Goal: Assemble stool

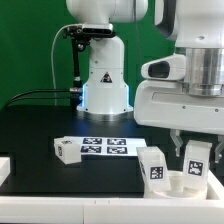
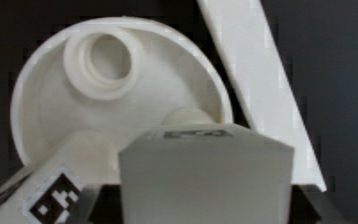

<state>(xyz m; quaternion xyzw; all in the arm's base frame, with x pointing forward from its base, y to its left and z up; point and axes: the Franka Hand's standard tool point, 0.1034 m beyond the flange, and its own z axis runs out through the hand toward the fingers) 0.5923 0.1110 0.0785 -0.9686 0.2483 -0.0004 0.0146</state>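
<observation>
My gripper (image 1: 196, 150) is shut on a white stool leg (image 1: 196, 161) with a tag. It holds the leg upright in the round white seat (image 1: 180, 184) at the front of the exterior view's right. In the wrist view the held leg (image 2: 202, 165) fills the space between the jaws of the gripper (image 2: 206, 205). It stands in the seat (image 2: 69, 110), near one round socket (image 2: 112, 55). A second tagged leg (image 1: 154, 166) stands in the seat and also shows in the wrist view (image 2: 48, 198). A third leg (image 1: 68, 150) lies by the marker board.
The marker board (image 1: 108, 147) lies mid-table on the black surface. The robot base (image 1: 103, 75) stands behind it. A white block (image 1: 4, 168) sits at the left edge. A white strip (image 2: 250, 70) runs beside the seat in the wrist view.
</observation>
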